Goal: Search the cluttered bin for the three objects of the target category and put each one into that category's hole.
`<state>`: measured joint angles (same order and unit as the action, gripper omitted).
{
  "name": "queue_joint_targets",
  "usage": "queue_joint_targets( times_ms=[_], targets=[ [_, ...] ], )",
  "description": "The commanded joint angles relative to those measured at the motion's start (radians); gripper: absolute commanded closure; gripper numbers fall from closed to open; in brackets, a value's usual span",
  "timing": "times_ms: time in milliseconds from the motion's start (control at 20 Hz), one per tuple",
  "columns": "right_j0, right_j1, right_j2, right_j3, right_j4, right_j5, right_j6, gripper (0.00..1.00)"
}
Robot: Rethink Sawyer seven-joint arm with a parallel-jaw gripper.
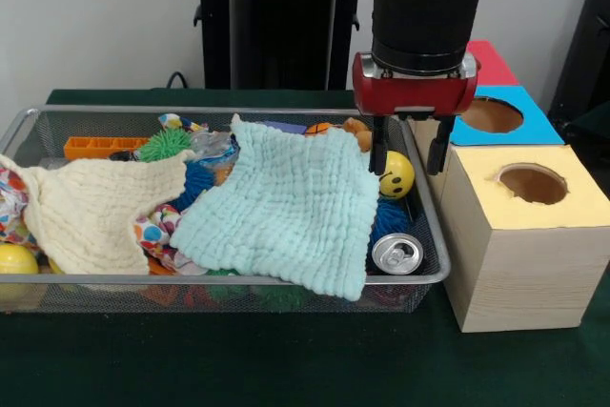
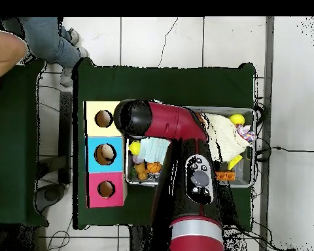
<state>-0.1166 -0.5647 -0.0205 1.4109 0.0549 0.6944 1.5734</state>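
You see a wire bin [image 1: 434, 235] on a green table [image 1: 286, 359], packed with clutter. A mint cloth [image 1: 286, 207] and a cream cloth [image 1: 95, 207] cover most of it. The gripper [image 1: 409, 156] hangs over the bin's right end, its fingers [image 1: 378, 152] spread apart and empty, just above a yellow smiley ball [image 1: 397, 175]. A can [image 1: 396, 254] lies in the near right corner. Beside the bin stand three boxes with holes: yellow [image 1: 534, 197], blue [image 1: 505, 121] and red [image 1: 491, 62]. Which things are the targets, you cannot tell.
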Motion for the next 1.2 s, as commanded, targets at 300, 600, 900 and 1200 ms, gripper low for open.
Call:
queue_joint_targets(
  times_ms=[300, 600, 900, 1200],
  targets=[
    [-0.143, -0.025, 0.170, 0.045, -0.060, 0.038, -0.119, 0.00],
    [-0.202, 0.057, 0.187, -0.037, -0.095, 0.055, -0.133, 0.00],
    [-0.209, 0.116, 0.193, -0.127, -0.122, 0.104, -0.123, 0.00],
    [-0.216, 0.156, 0.209, -0.122, -0.145, 0.092, -0.108, 0.00]
  ],
)
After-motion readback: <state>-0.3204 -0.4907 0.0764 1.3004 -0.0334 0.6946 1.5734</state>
